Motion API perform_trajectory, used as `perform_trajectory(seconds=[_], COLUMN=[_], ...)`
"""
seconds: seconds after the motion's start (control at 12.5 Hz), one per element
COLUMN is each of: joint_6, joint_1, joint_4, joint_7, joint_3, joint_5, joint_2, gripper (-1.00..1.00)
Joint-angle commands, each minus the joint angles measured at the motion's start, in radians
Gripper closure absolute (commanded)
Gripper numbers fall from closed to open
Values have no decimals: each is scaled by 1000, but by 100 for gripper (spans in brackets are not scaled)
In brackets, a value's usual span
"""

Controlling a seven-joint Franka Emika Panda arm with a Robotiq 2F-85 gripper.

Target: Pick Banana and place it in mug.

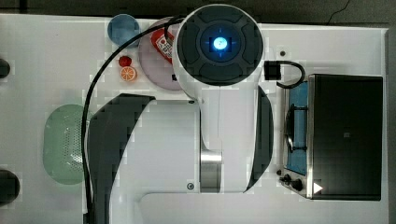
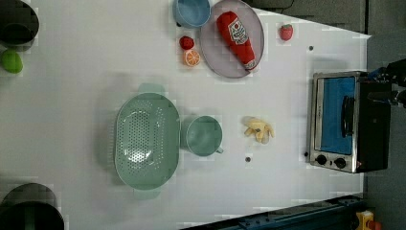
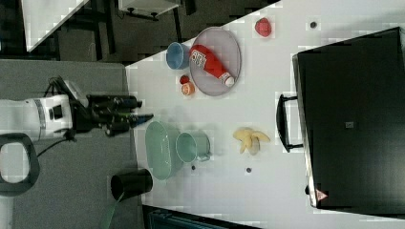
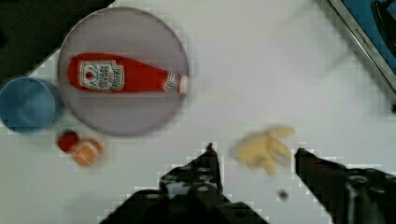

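A: Top view?
B: Large white and dark grey robot arm (image 1: 219, 93) over the middle of a white table (image 1: 46, 56). Pale green perforated oval colander (image 1: 63, 144) at the top view's left. Light blue round cup (image 1: 122, 29), small red fruit (image 1: 124, 61) and orange slice (image 1: 128, 73) near the far edge, beside a grey round plate (image 1: 156, 70) with a red ketchup bottle (image 1: 163, 44) partly under the arm. Black and silver toaster oven (image 1: 345, 135) at the top view's right.

A: Left view?
B: Peeled yellow plush banana (image 2: 258, 129) flat on the table, between the round teal-green mug with a small side handle (image 2: 203, 136) and the oven, apart from both. Mug upright, just beside the colander; touching or not, hard to tell. Ketchup bottle lying across the plate. Red strawberry (image 2: 286, 31) alone toward the left view's upper right. Green round fruit (image 2: 11, 61) at the left view's far left.

A: Right view?
B: Black gripper (image 3: 143, 117) high above the middle of the table, well apart from the banana. Black cylinder cup (image 3: 131, 183) below, on the table.

A: Wrist view?
B: Two black fingers (image 4: 205, 170) spread wide, nothing between them. Banana on the table in the gap beyond the tips, untouched. Plate with bottle, blue cup, red fruit and orange slice farther off.
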Motion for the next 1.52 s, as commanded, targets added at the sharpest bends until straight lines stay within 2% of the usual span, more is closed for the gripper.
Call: perform_trajectory(seconds=[0.08, 0.24, 0.56, 1.28, 1.52], joint_6=[-159, -155, -59, 294, 482], joint_1=[-36, -35, -34, -33, -36], joint_4=[-66, -92, -205, -468, -540], joint_7=[106, 105, 10, -598, -760], joint_3=[-27, -26, -24, -16, -18], joint_5=[16, 16, 16, 16, 16], joint_2=[-219, -214, -175, 24, 100], gripper=[-60, -100, -100, -100, -100])
